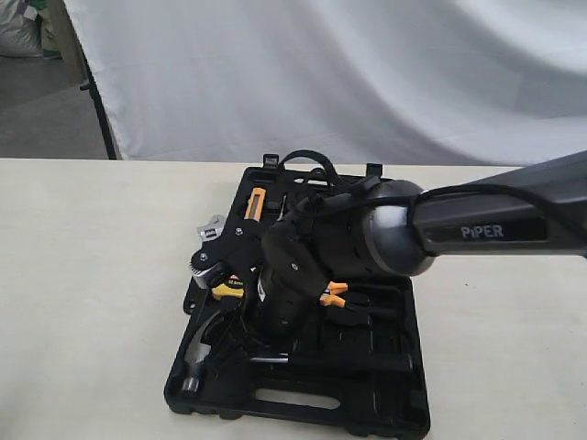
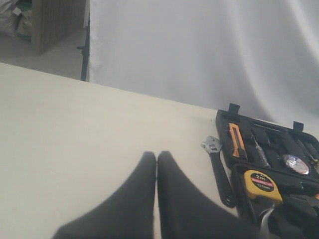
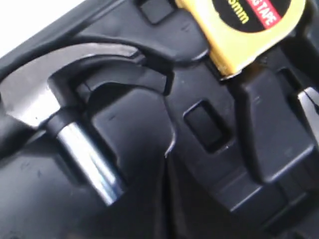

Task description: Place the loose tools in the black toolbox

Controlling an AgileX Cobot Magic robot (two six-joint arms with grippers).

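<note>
The black toolbox (image 1: 376, 408) lies open at the table's middle. The claw hammer (image 1: 195, 354) rests in the near half's left recess. In the right wrist view its steel head (image 3: 35, 97) fills that moulded recess (image 3: 209, 124). My right gripper (image 3: 167, 160) is shut just beside the hammer's neck with nothing between its fingers. The adjustable wrench (image 2: 218, 167) lies on the table along the toolbox's left side, also seen past the arm (image 1: 209, 229). My left gripper (image 2: 156, 155) is shut and empty over bare table, left of the wrench. I cannot make out the tape roll for certain.
A yellow tape measure (image 2: 261, 184) sits in the toolbox (image 2: 225, 118), as do orange-handled pliers (image 1: 335, 295) and an orange knife (image 2: 237, 139). The right arm (image 1: 477, 229) reaches over the case from the right. A white sheet (image 1: 321, 73) hangs behind the table.
</note>
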